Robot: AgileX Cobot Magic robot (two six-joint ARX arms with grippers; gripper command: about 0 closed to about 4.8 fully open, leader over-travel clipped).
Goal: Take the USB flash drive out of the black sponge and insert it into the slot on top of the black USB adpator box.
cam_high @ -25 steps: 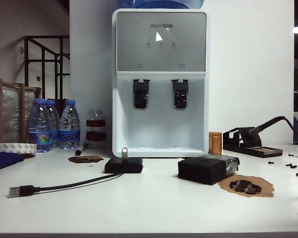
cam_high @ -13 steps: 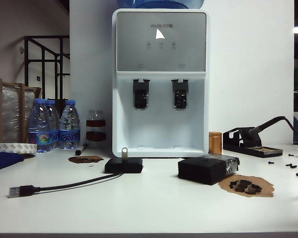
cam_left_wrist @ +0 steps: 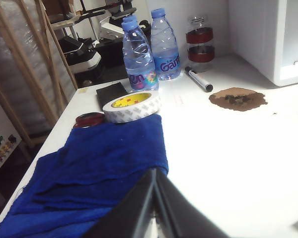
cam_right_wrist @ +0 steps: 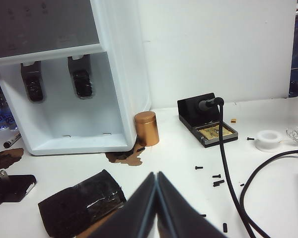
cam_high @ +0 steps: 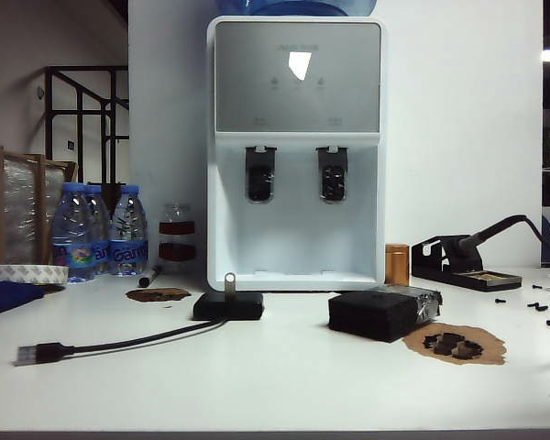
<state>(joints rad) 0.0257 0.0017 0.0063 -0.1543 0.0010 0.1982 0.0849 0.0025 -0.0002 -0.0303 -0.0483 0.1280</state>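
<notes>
On a white worktop [cam_high: 275, 385], the drive [cam_high: 229, 282] stands upright in the top of the adaptor box [cam_high: 228, 305], its loop end up, with the slot itself hidden beneath it. The box's cable [cam_high: 128, 343] trails toward the near left edge and ends in a USB plug [cam_high: 37, 353]. Right of the box, apart from it, lies the sponge [cam_high: 378, 313], its far end wrapped in glossy tape; just beside that, foam scraps [cam_high: 454, 344] sit on a brown patch.

Neither arm appears in the exterior view. The left claw [cam_left_wrist: 155, 198] shows in its wrist view with jaws pressed together, holding nothing, above a blue cloth [cam_left_wrist: 94, 178] at the worktop's left end, well apart from the box. Past the cloth lie a tape roll [cam_left_wrist: 131, 105], water bottles [cam_left_wrist: 139, 57], a marker [cam_left_wrist: 198, 79] and a jar [cam_left_wrist: 199, 37].

The right claw [cam_right_wrist: 156, 198] is likewise closed and empty, hanging above the worktop near the sponge [cam_right_wrist: 82, 201]; the box [cam_right_wrist: 12, 187] with the drive [cam_right_wrist: 2, 174] shows off to one side in this wrist view. Farther on stand a copper can [cam_right_wrist: 147, 128], a soldering-iron stand [cam_right_wrist: 206, 124] and scattered screws [cam_right_wrist: 216, 181].

At the back, a white water dispenser [cam_high: 296, 156] stands against the wall.
</notes>
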